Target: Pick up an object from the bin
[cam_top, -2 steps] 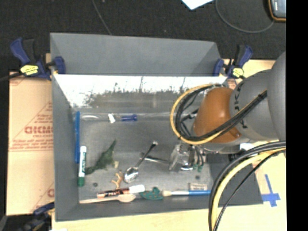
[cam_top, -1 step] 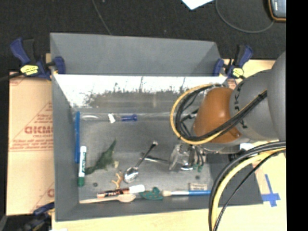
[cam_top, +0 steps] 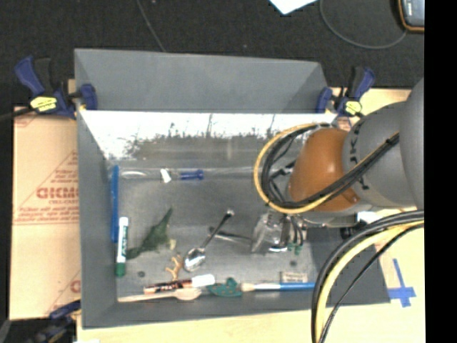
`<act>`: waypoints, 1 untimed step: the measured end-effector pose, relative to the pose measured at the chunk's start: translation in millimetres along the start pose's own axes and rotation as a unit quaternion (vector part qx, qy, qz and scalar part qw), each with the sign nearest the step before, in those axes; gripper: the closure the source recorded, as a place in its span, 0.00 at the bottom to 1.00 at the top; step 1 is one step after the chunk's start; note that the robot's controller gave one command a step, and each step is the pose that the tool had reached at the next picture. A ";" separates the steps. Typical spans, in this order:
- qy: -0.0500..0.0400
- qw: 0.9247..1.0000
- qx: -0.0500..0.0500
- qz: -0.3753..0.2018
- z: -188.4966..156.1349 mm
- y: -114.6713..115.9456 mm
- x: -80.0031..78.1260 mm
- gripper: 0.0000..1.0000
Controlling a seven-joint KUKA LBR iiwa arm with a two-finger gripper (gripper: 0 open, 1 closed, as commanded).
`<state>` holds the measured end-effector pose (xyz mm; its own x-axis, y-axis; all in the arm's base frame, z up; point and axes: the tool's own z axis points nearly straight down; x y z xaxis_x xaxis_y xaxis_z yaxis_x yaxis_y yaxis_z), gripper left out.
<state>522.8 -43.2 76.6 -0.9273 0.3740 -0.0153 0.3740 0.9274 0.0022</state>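
My gripper hangs low over the right half of the bin, under the arm's orange cover. Just to its left a metal spoon lies aslant, bowl toward the front and handle tip pointing back. A thin dark rod runs from the spoon's handle toward the gripper. Along the front wall, in front of the gripper, lies a white and blue toothbrush. Nothing can be made out in the gripper.
A green toy dinosaur, a green marker and a blue stick lie at the left. A blue and white pen rests at the back. A wooden stick, a teal piece and a small tan figure sit in front.
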 end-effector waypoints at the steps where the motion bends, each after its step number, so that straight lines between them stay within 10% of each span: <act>1: -0.002 1.000 0.000 -0.001 -6.5 -0.1 -0.9 1.00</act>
<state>523.5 -43.6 83.1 -0.9276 0.3730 -0.0184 0.3730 0.9278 0.0030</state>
